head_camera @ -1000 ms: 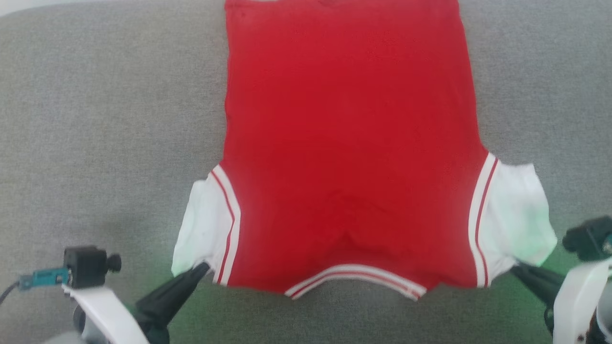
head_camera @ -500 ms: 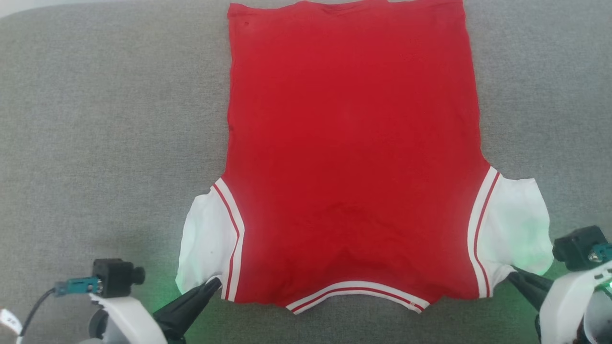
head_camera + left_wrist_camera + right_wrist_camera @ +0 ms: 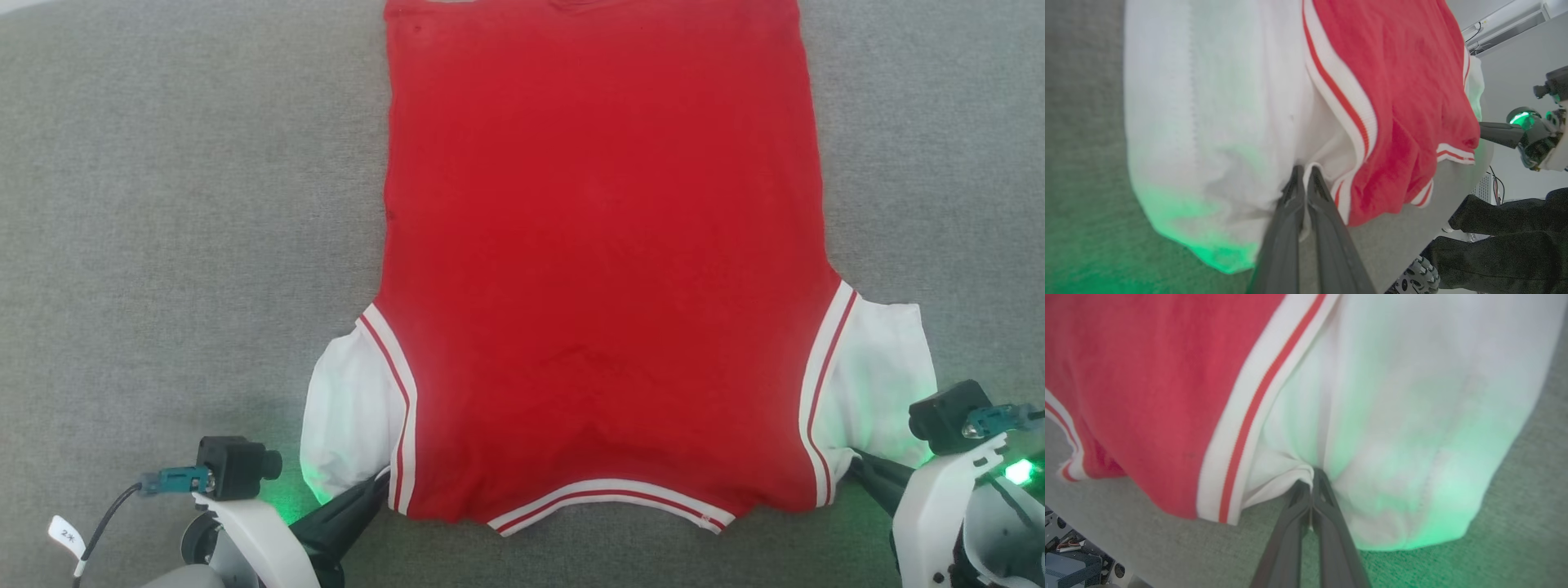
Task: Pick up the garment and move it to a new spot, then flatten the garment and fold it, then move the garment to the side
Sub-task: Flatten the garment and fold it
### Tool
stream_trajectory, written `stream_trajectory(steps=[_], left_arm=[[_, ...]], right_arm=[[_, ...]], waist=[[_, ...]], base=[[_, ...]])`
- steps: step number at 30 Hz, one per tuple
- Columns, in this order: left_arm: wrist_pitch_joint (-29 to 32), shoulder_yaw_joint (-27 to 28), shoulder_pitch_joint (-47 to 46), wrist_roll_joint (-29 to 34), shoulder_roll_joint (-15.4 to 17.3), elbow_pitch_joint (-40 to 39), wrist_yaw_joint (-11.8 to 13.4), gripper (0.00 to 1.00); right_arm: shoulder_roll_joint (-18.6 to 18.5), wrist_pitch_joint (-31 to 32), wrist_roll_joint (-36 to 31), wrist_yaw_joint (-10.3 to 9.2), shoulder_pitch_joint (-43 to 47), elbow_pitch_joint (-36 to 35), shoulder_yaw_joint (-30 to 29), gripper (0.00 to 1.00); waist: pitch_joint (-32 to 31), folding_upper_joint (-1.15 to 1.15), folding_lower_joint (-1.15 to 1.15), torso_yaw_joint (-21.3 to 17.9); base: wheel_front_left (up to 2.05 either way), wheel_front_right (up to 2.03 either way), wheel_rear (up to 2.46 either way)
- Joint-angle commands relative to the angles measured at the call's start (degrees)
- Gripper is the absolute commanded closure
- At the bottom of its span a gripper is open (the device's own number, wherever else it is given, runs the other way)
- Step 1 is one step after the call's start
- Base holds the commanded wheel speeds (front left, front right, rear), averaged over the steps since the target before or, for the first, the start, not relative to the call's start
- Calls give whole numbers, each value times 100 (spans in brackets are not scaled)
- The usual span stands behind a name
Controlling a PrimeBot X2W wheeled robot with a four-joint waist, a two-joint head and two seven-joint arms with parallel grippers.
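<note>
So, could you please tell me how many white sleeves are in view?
2. One sleeve lies at the garment's lower left in the head view, pinched by the left hand; the other sleeve lies at the lower right, pinched by the right hand.

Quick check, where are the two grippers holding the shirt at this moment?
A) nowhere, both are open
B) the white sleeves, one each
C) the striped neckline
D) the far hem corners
B: the left gripper and the right gripper each have their fingers closed on a pinch of white sleeve cloth of the garment.
</note>
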Motion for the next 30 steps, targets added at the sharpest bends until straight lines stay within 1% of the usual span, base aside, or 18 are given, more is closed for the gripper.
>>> stream_trajectory(steps=[1, 2, 3, 4, 5, 9, 13, 14, 18, 21, 23, 25, 27, 30], left_arm=[[83, -146, -42, 35, -191, 236, 53, 100], [82, -171, -59, 27, -206, 264, 57, 100], [78, -184, -76, 15, -214, 292, 57, 100], [73, -198, -98, 13, -210, 315, 57, 100], [77, -210, -111, 7, -203, 330, 58, 100], [24, -196, -110, -4, -156, 317, 59, 100], [-26, -199, -9, -3, -126, 217, 58, 100], [-26, -199, -9, -3, -126, 217, 58, 100], [-63, -177, 42, 80, -91, 84, 54, 100], [-77, -167, -24, 176, -106, -10, 40, 100], [-84, -160, -121, 263, -145, -68, 37, 100], [-90, -164, -233, 354, -220, -122, 37, 100], [-86, -198, -346, 389, -313, -166, 36, 100], [-89, -250, -503, 454, -456, -186, 36, 100]], right_arm=[[89, -16, -56, -61, -52, 351, 187, 100], [92, -77, -36, -60, -110, 342, 217, 98], [92, -150, -21, -60, -170, 318, 228, 59], [82, -208, -5, -60, -217, 281, 228, 52], [55, -238, -1, -60, -244, 237, 216, 0], [-70, -206, 101, -61, -222, -152, -13, 0], [-139, 20, 231, -36, -63, -883, -425, 0], [-139, 20, 231, -36, -63, -883, -425, 0], [-209, 374, 361, -37, -87, -1608, -985, 0], [-252, 717, 589, -36, -366, -1889, -1325, 0], [-332, 929, 765, -37, -700, -1867, -1477, 0], [-363, 1095, 942, -37, -1159, -1657, -1572, 0], [-403, 1261, 1037, -36, -1667, -1304, -1585, 0], [-554, 1532, 925, -36, -2492, -710, -1442, 0]], waist=[[7, -1, 0, -20], [9, -1, 0, -33], [11, -1, 0, -50], [12, -1, 0, -67], [11, -1, 0, -83], [-23, -1, 0, -140], [-115, -1, 0, -138], [-115, -1, 0, -138], [-138, -1, 0, -88], [-76, -1, 0, 8], [12, -1, 0, 96], [120, -1, 0, 205], [221, -1, 0, 353], [418, -1, 0, 583]], base=[[0, 0, 0], [0, 0, 0], [0, 0, 0], [0, 0, 0], [0, 0, 0], [0, 0, 0], [0, 0, 0], [0, 0, 0], [0, 0, 0], [0, 0, 0], [0, 0, 0], [0, 0, 0], [0, 0, 0], [0, 0, 0]])
